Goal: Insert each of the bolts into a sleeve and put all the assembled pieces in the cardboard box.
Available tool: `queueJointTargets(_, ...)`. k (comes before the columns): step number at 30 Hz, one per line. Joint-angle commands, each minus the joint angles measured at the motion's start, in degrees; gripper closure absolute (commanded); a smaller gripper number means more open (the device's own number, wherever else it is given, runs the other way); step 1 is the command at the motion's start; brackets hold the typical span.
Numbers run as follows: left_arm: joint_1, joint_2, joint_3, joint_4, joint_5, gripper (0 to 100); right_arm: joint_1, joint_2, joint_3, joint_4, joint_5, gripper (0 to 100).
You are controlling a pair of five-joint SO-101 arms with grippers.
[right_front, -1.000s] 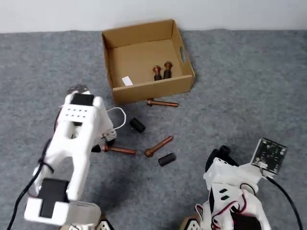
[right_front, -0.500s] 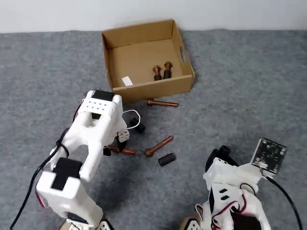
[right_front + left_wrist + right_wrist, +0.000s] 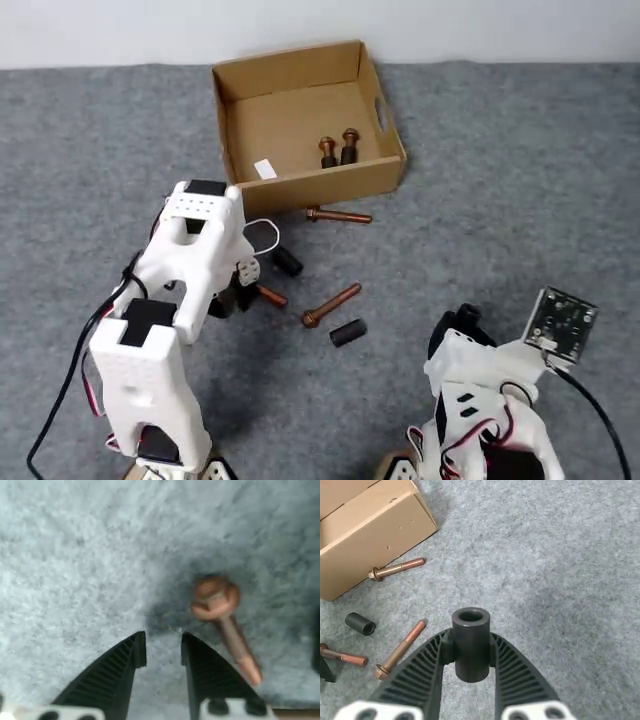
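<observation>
Two assembled pieces [image 3: 338, 148] inside cardboard box [image 3: 310, 187]. Three bolts [image 3: 331, 304], two sleeves [image 3: 348, 332] loose before box. My right gripper [image 3: 470, 647] clamps third sleeve [image 3: 471, 630]. My left gripper [image 3: 159, 650] narrow, empty, beside bolt [image 3: 222, 615].

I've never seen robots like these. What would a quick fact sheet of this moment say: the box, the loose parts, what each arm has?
Cardboard box: two assembled pieces inside
Loose bolts: bolt by the box; middle bolt; bolt near left arm
Loose sleeves: sleeve nearer the box; farther sleeve
Left end effector: open, empty, beside that last bolt
Right end effector: shut on held sleeve, upright
</observation>
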Motion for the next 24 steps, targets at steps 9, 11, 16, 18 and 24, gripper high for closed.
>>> queueJointTargets(9, 1.93, 0.09, -15.52, 8.26, 0.09, 87, 0.13, -0.40, -0.18, -1.45, 0.62, 99.1)
queueJointTargets(11, 1.93, 0.18, -16.40, 8.09, 0.09, 87, 0.13, -0.40, -0.18, -1.45, 0.62, 99.1)
queueJointTargets(16, 1.93, 0.35, -15.52, 4.13, 0.09, 87, 0.13, -0.40, -0.09, -1.80, 0.62, 99.1)
queueJointTargets(18, 1.93, 0.35, -14.02, 1.67, 0.09, 87, 0.13, -0.40, -0.09, -1.80, 0.62, 99.1)
queueJointTargets(24, 2.02, 0.35, -7.96, -4.66, 0.09, 87, 0.13, -0.40, -0.09, -1.80, 0.62, 99.1)
